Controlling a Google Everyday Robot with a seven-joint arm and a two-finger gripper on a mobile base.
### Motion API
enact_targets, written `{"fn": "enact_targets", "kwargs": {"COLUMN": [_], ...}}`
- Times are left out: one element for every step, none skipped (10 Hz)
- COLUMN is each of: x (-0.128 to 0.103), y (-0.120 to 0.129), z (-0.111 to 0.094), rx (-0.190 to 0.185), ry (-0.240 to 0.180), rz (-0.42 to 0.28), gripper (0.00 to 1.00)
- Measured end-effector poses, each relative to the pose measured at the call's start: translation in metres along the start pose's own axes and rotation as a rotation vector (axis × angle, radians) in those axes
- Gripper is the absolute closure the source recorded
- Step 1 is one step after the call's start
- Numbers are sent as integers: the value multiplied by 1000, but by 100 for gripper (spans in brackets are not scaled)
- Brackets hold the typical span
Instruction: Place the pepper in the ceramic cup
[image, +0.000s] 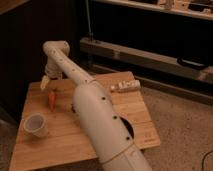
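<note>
Apparently the pepper (52, 99) lay on the wooden table (60, 145), just below the gripper (46, 82) and near the ceramic cup (36, 125). It looked light, stiff and smooth, best taken across its middle. Whether the gripper was spread or closed, I could not tell.

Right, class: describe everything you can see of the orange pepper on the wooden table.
The pepper is small, slender and orange, narrowing towards its near end. It lies flat on the wooden table, towards the far side, clearly apart from the white ceramic cup nearer the camera. The gripper hangs just beyond its far end; they do not touch.
</note>
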Motion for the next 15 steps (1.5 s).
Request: {"fn": "enact_targets", "kwargs": {"x": [-8, -27, -36, -40, -40, -35, -27, -19, -11, -4, 0, 3, 4, 4, 3], "y": [0, 2, 3, 0, -3, -6, -9, -13, -17, -21, -22, -25, -25, -26, -27], "z": [1, -4, -7, -10, -11, -11, -9, -7, -3, 0, 3, 8, 15, 21, 34], "rx": [-7, -33, -49, -61, -70, -80, -84, -85, -90, -95, -103, -112, -116, -119, -121], "ry": [12, 60, 93, 126, 153, 176, 190, 200, 204, 205, 201, 189, 175, 165, 144], "rz": [21, 74, 100, 117, 127, 134, 135, 134, 128, 121, 116, 108, 104, 99, 90], "gripper": [20, 20, 20, 20, 20, 20, 20, 20, 20, 20, 20, 20, 20, 20, 20]}}
